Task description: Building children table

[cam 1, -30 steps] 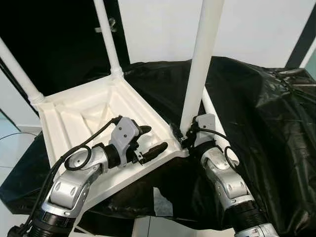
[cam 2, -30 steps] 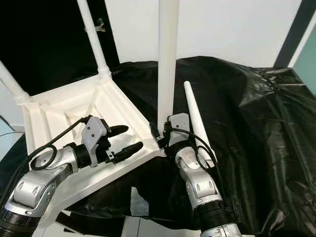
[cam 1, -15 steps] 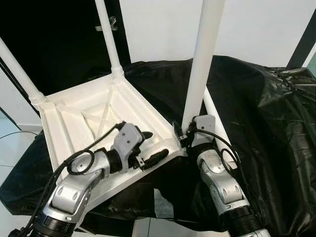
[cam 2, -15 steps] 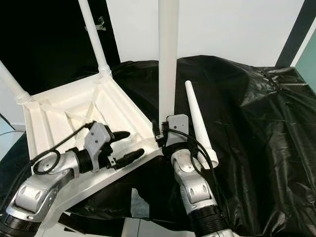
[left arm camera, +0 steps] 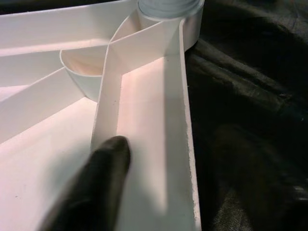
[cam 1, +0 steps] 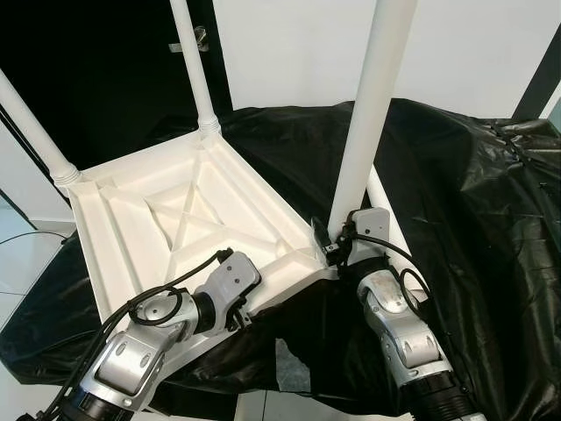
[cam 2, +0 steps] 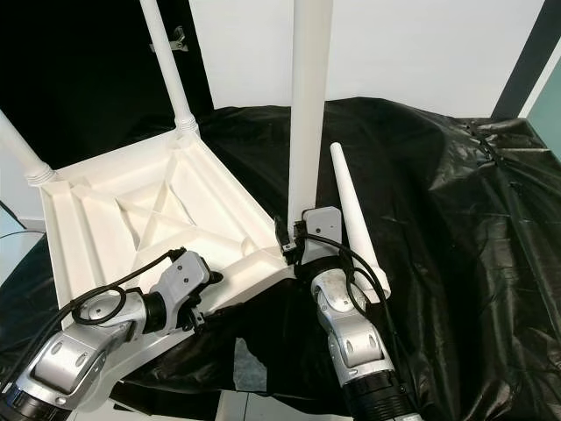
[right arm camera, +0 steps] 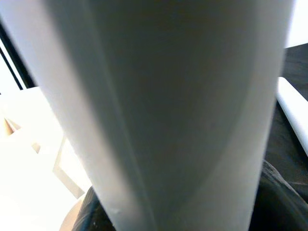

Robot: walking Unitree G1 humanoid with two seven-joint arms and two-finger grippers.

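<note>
You've got the white tabletop (cam 1: 166, 219) lying upside down on the counter (cam 1: 491, 202), which is draped in black plastic sheeting (cam 2: 456, 219). Its ribbed underside faces up, and it sits toward the counter's left side, its left part hanging out past the edge.

Two legs are already standing up from its far corners: the far leg (cam 1: 195, 66) and the far-left leg (cam 1: 33, 132), both upright in their sockets.

Your right gripper (cam 1: 337, 250) is at the near-right corner of the tabletop, where the upright leg (cam 1: 368, 123) rises straight from the corner socket. In the right wrist view that leg (right arm camera: 168, 110) stands right up against the camera, with black fingers (right arm camera: 276, 202) curving around its base. So the fingers are closed around the upright leg, low down by the socket.

Just beside it, a loose leg (cam 2: 353, 219) lies flat on the sheeting to the right of the tabletop, its narrow tip pointing toward the far edge of the counter.

Your left gripper (cam 1: 241, 307) is down at the tabletop's near edge. In the left wrist view one black finger (left arm camera: 94, 187) rests on the white underside beside a rib, near the corner socket. You see a second finger there, beyond the tabletop's rim, so the fingers are spread wide.
</note>
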